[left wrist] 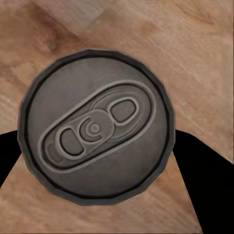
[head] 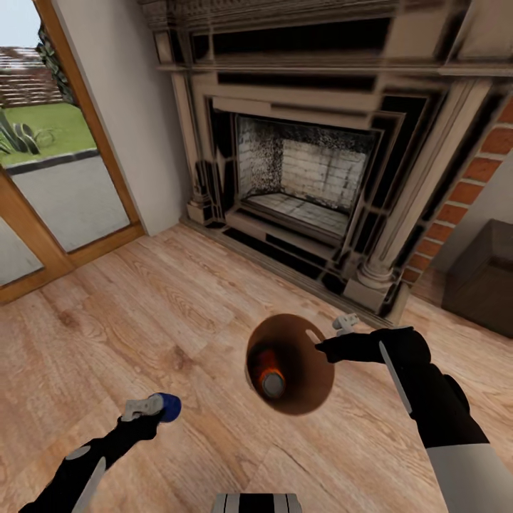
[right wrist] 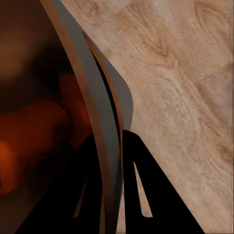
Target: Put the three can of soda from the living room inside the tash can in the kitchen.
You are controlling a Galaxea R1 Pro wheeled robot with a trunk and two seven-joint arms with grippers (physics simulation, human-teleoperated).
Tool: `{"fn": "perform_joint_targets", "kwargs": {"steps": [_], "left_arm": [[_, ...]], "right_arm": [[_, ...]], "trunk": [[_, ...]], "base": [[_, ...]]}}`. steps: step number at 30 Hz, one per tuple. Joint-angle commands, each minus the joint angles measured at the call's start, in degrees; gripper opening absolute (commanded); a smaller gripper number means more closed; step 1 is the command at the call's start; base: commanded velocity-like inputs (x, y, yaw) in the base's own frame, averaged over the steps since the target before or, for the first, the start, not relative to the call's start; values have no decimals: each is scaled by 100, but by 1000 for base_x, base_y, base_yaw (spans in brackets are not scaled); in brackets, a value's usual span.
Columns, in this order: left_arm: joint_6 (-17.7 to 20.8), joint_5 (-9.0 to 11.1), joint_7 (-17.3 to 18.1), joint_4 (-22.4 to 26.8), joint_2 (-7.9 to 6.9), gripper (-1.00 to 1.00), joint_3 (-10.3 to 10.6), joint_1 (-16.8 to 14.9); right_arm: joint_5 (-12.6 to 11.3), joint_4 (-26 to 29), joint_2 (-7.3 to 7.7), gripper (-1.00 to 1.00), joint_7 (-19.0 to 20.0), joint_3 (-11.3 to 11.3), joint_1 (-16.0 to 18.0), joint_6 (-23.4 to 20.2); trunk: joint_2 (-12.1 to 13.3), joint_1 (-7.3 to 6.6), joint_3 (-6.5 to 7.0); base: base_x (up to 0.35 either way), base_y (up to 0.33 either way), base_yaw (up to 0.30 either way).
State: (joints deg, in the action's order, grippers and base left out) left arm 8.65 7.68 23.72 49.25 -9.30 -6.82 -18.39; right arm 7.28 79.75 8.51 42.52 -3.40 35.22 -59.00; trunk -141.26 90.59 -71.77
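Orange soda can stands inside the tilted bin, silver top upward, the right gripper pinching its rim, while the left gripper clasps the upright blue can.

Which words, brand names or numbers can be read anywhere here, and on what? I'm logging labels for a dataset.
None can be read.
Blue can in the left pincer: its silver top is plain, no lettering.
Orange can inside the bin held by the right pincer: blurred, no print legible.
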Motion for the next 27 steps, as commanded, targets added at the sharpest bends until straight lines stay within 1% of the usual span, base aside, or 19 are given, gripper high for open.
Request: {"fn": "perform_joint_targets", "kwargs": {"steps": [1,2,3,5,6,7,9,11,12,14,16,17,19,20,23,24,25,26,27], "left_arm": [[568,-4,187,687,-97,-100,-12,1],[757,6,234,917,-129,-100,-28,-3],[1126,33,305,1366,-191,-100,-96,-10],[1457,69,351,1804,-261,-100,-218,-15],[1613,88,370,2020,-295,-100,-293,-17],[1917,128,407,2429,-353,-100,-441,-19],[2370,167,469,2962,-412,-100,-595,-32],[2657,181,532,3261,-458,-100,-655,-72],[2942,191,619,3487,-512,-100,-692,-193],[3256,200,747,3635,-564,-100,-717,-396],[3603,209,920,3727,-602,-100,-730,-661],[3951,211,1128,3788,-626,-100,-731,-945],[4266,213,1341,3830,-645,-100,-721,-1243],[4547,211,1540,3856,-657,-100,-709,-1576],[4911,187,1756,3862,-667,-100,-694,-2172],[5073,172,1842,3838,-671,-100,-643,-2590],[5134,167,1873,3814,-673,-100,-579,-2785],[5135,159,1917,3726,-670,-100,-331,-3142],[5135,158,1933,3664,-666,-100,-154,-3301]], "right_arm": [[-326,-8,8,-100,167,-22,2,-100],[-325,-11,9,-100,211,-27,2,-100],[-325,-14,9,-100,300,-34,4,-100],[-324,-17,10,-100,376,-38,7,-100],[-324,-18,10,-100,409,-40,8,-100],[-324,-20,10,-100,463,-41,11,-100],[-324,-30,10,-100,514,-41,20,-100],[-324,-66,10,-100,534,-64,28,-100],[-324,-174,10,-100,551,-106,38,-100],[-324,-375,7,-100,562,-154,59,-100],[-322,-635,5,-100,569,-203,123,-100],[-320,-916,2,-100,574,-256,228,-100],[-310,-1204,-3,-100,577,-327,364,-100],[-302,-1494,-10,-100,579,-404,522,-100],[-296,-1974,-17,-100,580,-502,798,-100],[-290,-2331,-20,-100,581,-562,1004,-100],[-288,-2508,-21,-100,581,-592,1113,-100],[-285,-2839,-21,-100,581,-657,1331,-100],[-284,-2984,-20,-100,582,-692,1434,-100]], "trunk": [[42,-23,19],[82,-45,36],[122,-67,54],[202,-110,90],[242,-132,108],[282,-154,126],[362,-198,162],[443,-242,198],[483,-264,216],[563,-308,252],[643,-352,288],[683,-374,306],[763,-418,342],[804,-440,360],[924,-506,413],[964,-528,431],[1004,-550,449],[1044,-572,467],[1084,-594,485]], "base": [[0,0,0],[0,0,0],[0,0,0],[0,0,0],[0,0,0],[0,0,0],[0,0,0],[0,0,0],[0,0,0],[0,0,0],[0,0,0],[0,0,0],[0,0,0],[0,0,0],[0,0,0],[0,0,0],[0,0,0],[0,0,0],[0,0,0]]}}
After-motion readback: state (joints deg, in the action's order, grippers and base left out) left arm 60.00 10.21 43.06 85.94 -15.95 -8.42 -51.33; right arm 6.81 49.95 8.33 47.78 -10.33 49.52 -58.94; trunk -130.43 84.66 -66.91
